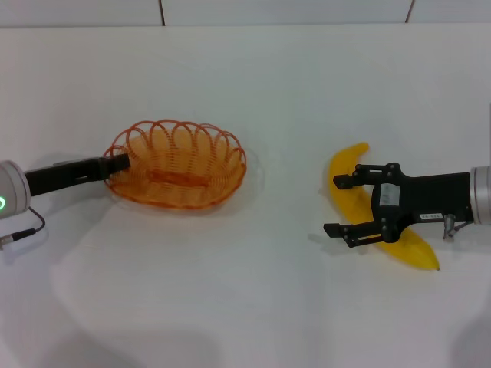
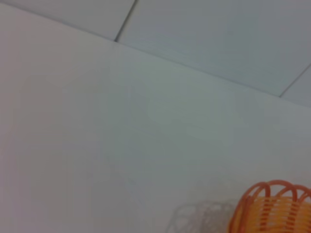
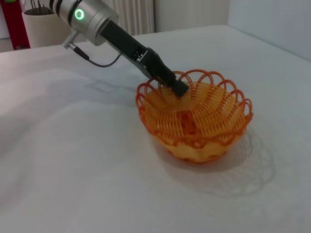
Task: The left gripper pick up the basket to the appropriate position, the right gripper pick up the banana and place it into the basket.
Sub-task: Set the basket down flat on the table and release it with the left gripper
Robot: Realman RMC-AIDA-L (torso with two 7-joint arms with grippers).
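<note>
The right end effector (image 1: 338,205) is spread wide above the banana (image 1: 343,176); it could be knocked away. The left end effector (image 1: 123,162) is clamped on the basket (image 1: 219,176) rim.

The left gripper (image 1: 119,162) reaches the basket (image 1: 180,165) at the rim's nine o'clock side in the head view; its fingertips merge with the orange wire, so whether they grip the rim cannot be told. In the left wrist view only a corner of the basket (image 2: 272,208) shows, cut off by the picture's edges at five o'clock. The right gripper (image 1: 343,205) covers part of the middle of the banana (image 1: 347,165), leaving its two ends and a stretch between the fingers in sight. Both arms run out of the head view at three and nine o'clock.
</note>
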